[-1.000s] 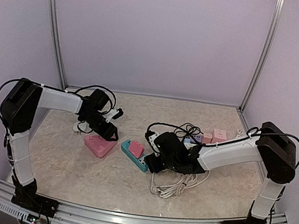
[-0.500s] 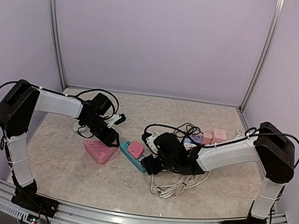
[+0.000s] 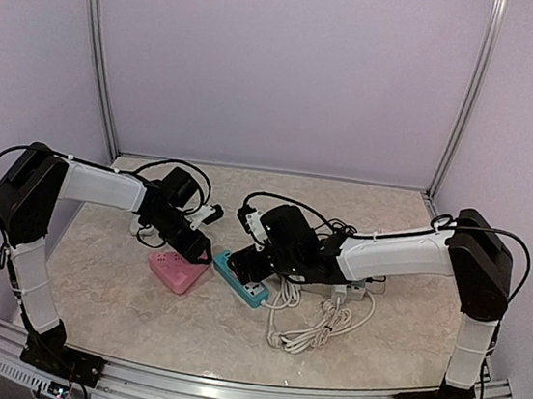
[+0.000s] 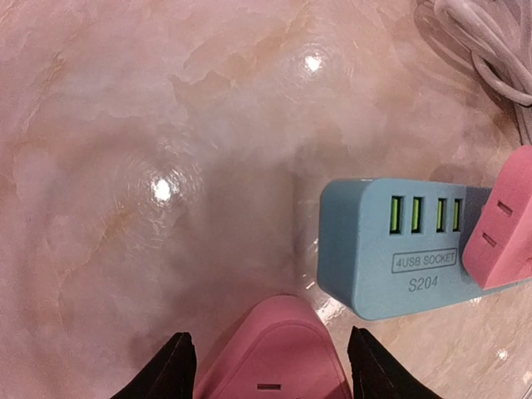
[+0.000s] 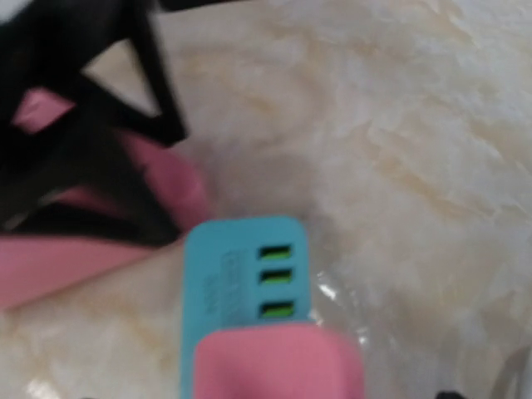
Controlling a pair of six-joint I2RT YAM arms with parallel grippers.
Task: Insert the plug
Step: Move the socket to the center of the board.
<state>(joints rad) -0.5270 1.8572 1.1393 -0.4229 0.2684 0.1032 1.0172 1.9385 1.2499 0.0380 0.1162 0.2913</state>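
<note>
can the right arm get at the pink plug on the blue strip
Probably yes: right gripper is directly above the pink plug, nothing between; left gripper sits off to the side.

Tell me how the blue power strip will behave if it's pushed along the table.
The blue power strip looks like a low, rigid block, so it should slide rather than tip or roll. The table looks glossy, so it may skid or swivel easily. Pushing the pink plug on top might rock it instead.
</note>
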